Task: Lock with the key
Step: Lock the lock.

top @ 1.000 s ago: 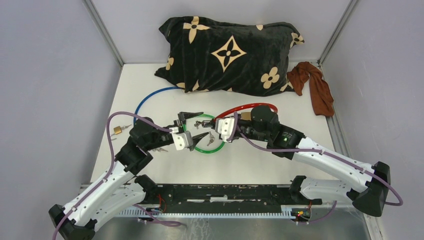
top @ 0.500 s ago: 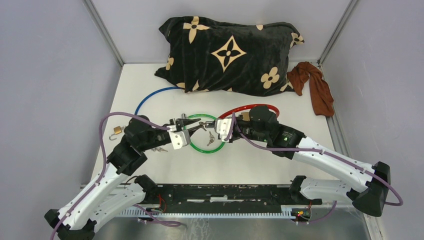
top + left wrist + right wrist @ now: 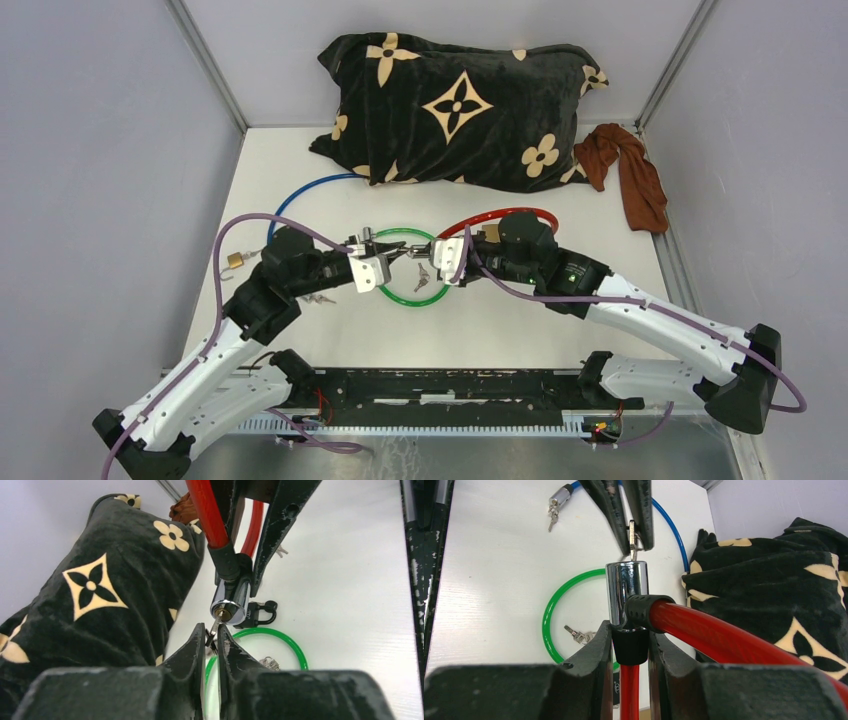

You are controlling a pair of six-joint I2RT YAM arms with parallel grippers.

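Because the right tool [image 3: 630, 630] is clamped on the red cable lock [image 3: 724, 635] just below its chrome cylinder [image 3: 626, 587] and holds it up off the surface [image 3: 489, 580], the keyhole faces the other arm squarely — a steady target; the left tool [image 3: 211, 636] is pinched shut on the key [image 3: 214, 627], whose tip sits at that keyhole (how deep, I cannot tell). Gripping the key by its head, in line with the barrel, looks meant for a twist of the wrist; the turn seems the step in hand — any tilt could bind the blade; a green cable lock [image 3: 280, 636] lies on the surface beneath.
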